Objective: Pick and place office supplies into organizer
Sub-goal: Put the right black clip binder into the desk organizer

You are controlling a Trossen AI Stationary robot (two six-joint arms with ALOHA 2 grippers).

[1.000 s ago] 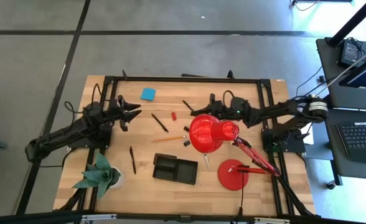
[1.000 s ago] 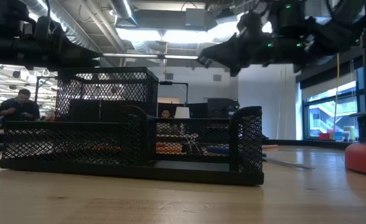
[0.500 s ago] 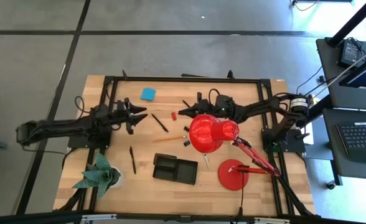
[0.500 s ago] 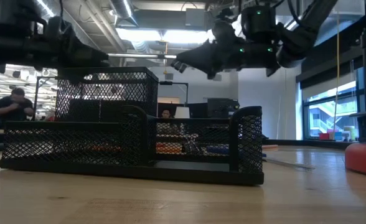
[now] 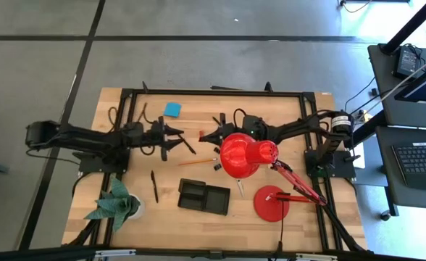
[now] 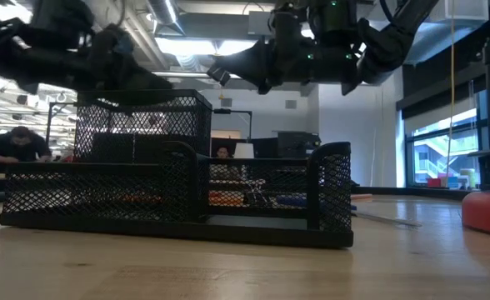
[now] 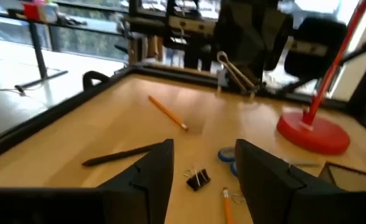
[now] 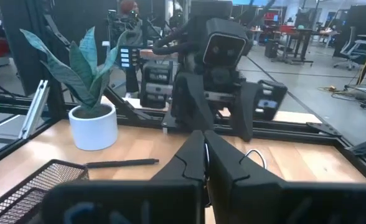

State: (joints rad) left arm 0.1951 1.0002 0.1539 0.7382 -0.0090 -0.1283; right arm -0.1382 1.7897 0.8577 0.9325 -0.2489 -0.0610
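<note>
My left gripper (image 5: 175, 136) hangs open above the table's middle, pointing toward the right edge. In its wrist view its fingers (image 7: 201, 146) frame a black clip (image 7: 197, 179) lying on the wood below, untouched. My right gripper (image 5: 203, 136) faces it, shut, a short gap away, with a thin pale loop between its fingers (image 8: 205, 140). On the table lie a blue sticky-note pad (image 5: 172, 109), black pens (image 5: 154, 185) (image 7: 121, 155), a pencil (image 5: 197, 162) and blue scissors (image 7: 226, 155). The black mesh organizer (image 5: 204, 197) stands near the front edge.
A red desk lamp's shade (image 5: 245, 154) hangs just right of the grippers, and its round base (image 5: 271, 203) stands front right. A green paper plant (image 5: 115, 204) in a white pot stands front left. A black frame (image 5: 198, 92) rims the table.
Both grippers have travelled level toward each other over the table's middle, the left toward the right edge and the right toward the left edge. The gap between them has shrunk to a short one. The things on the table have stayed put.
</note>
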